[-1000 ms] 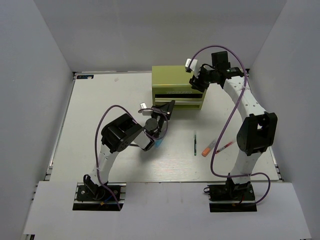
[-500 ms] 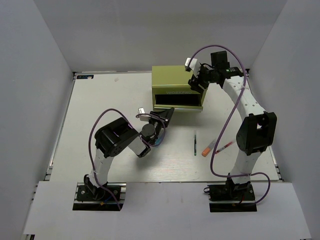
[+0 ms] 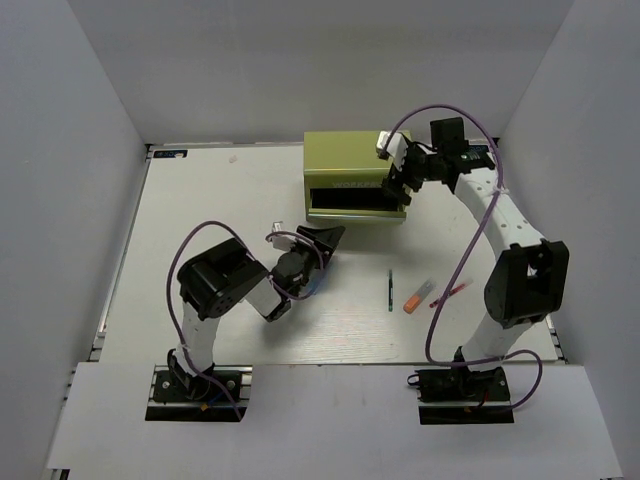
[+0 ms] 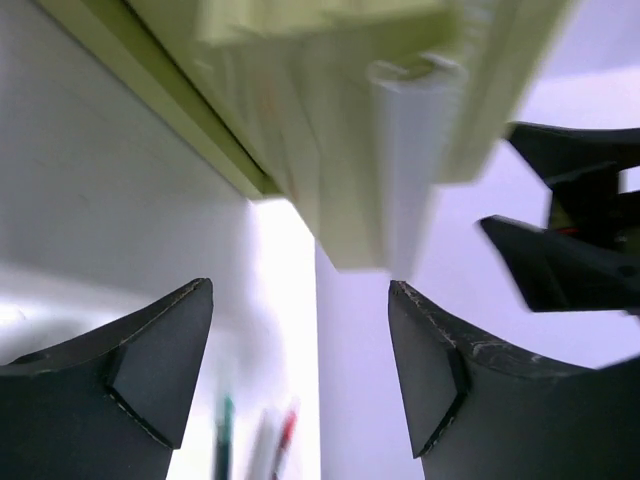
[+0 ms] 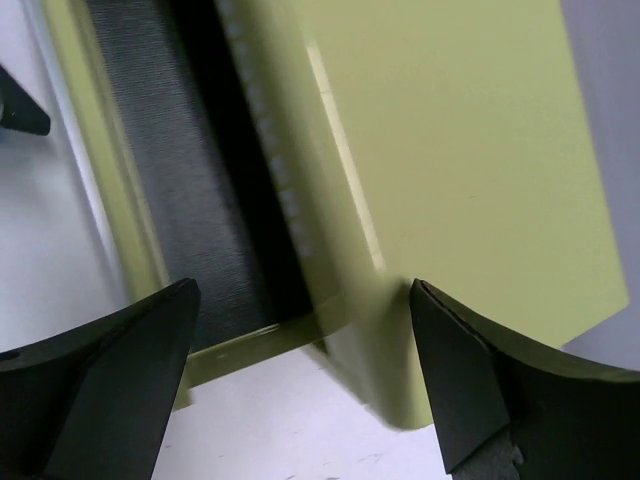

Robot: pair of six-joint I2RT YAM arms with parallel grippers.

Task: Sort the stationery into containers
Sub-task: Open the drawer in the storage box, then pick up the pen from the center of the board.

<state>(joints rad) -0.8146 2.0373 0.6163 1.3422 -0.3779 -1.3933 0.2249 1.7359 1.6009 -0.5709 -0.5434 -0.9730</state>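
One olive chest [image 3: 345,160]; one dark-green pen [image 3: 390,288], one red pen [image 3: 452,292], one orange marker [image 3: 411,303], one light-blue marker [image 3: 317,287], half hidden; two grippers, left gripper [image 4: 300,370] and right gripper [image 5: 300,385]; two purple cables [image 3: 440,108]

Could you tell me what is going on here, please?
Two robot arms are sorting pens into a green metal chest, whose drawer stands open. The right pincer hangs open at the chest's right front corner; the left pincer, also open, faces its front. A green pen, orange marker and red pen lie on the table.

Olive chest [image 3: 345,158], drawer [image 3: 350,203] open; pens [image 3: 390,289] nearby
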